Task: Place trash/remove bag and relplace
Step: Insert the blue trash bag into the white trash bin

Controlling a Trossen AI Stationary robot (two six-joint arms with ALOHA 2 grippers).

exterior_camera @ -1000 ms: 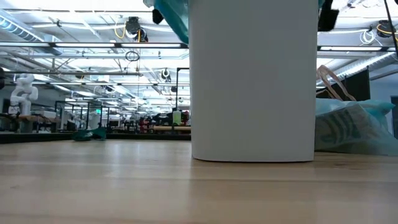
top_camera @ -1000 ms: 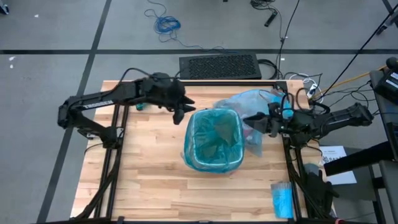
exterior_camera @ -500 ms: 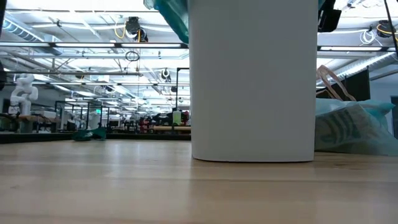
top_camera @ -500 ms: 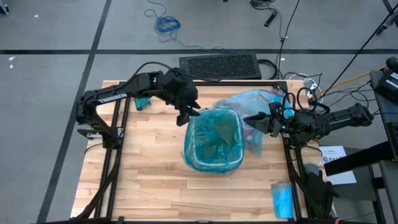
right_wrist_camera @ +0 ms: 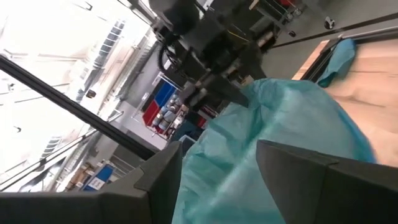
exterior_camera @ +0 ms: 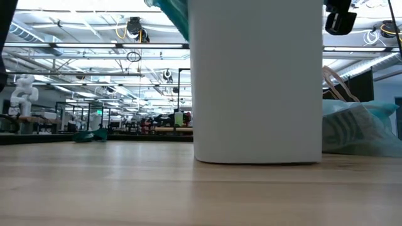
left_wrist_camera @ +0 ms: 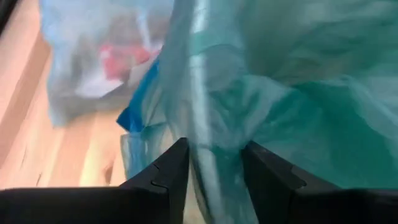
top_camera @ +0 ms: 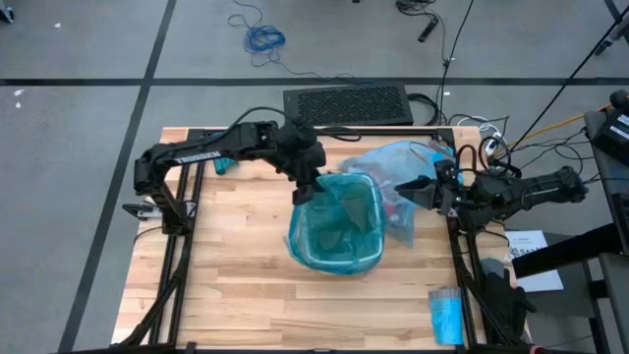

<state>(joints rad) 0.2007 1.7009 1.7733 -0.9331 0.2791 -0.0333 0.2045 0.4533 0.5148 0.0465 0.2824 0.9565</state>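
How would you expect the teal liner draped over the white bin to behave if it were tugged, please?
The teal liner looks thin and crinkled, so probably floppy and light, bunching rather than holding shape. Its film seems slick, so it may slip. The white bin stands tall, so a sideways tug might tip it.
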